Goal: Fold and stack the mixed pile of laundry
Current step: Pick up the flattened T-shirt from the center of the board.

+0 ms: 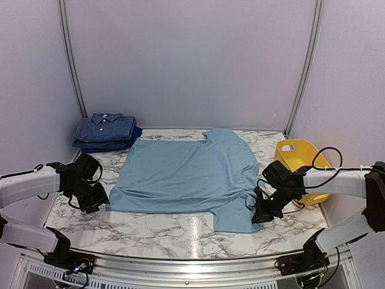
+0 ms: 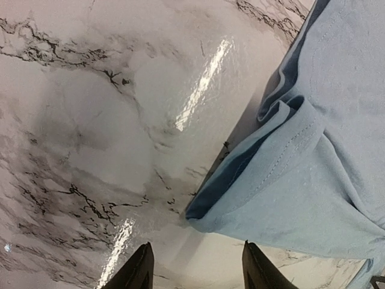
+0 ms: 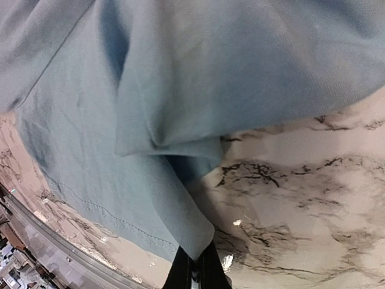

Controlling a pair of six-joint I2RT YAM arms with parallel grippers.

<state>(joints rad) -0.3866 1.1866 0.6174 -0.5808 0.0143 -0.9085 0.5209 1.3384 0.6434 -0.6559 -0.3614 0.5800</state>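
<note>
Far left, at the back: navy checked shirt (image 1: 106,127) folded on top of a dark-blue piece (image 1: 109,145). The stack is just behind the left arm.

Left fingers (image 2: 137,272): spread, nothing between them, low over bare marble surface (image 1: 162,232). In the left wrist view the hem corner of the light-blue T-shirt (image 1: 183,174) lies straight ahead of the gap, near but not inside it. Judgement: a short shift toward the cloth is needed before they can close on it.

Centre: T-shirt spread flat. Its long axis runs left to right across the surface, hem toward the left arm and shoulders toward the right. One sleeve points at the near edge.

Right fingers (image 3: 195,272): clenched, with a point of the T-shirt's fabric running down into them. That reads as a pinch on the near sleeve side. They are the nearer pair, already on the cloth.

Right: yellow tub (image 1: 299,158), just behind the right arm, off the cloth.

Judgement: the fold turns on the left fingers taking the hem, opposite the right's hold.
</note>
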